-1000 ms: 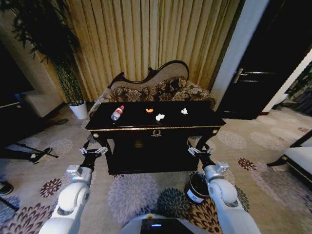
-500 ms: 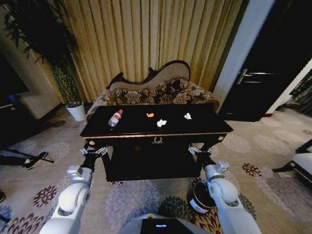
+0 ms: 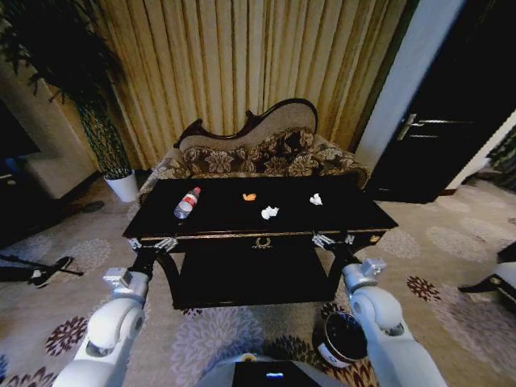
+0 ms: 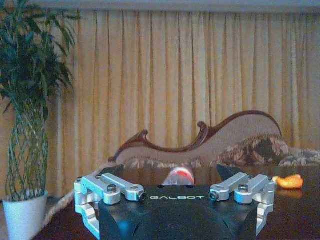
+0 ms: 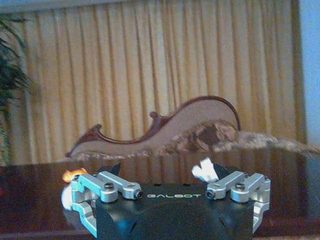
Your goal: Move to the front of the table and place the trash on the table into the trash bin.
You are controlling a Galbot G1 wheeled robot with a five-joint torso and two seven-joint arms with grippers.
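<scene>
The dark glossy desk stands directly ahead of the robot, with the patterned sofa behind it against the gold curtains. Four pieces of trash lie on its top: a clear bottle with a red label on its side toward the left, an orange scrap near the middle far side, a crumpled white paper wad just nearer and to the right of it, and another small pale piece farther right. All four are apart from one another.

The trash bin sits on the patterned carpet at the near right, below the right arm; its inside looks dark and what it holds cannot be told.

The left end effector hangs at the desk's near left corner, fingers spread and holding nothing. The right end effector hangs at the near right edge, likewise released and empty. In the left wrist view the bottle's red label shows beyond the spread fingers; in the right wrist view the pale piece lies just past the fingers

A white plant pot stands at the far left
</scene>
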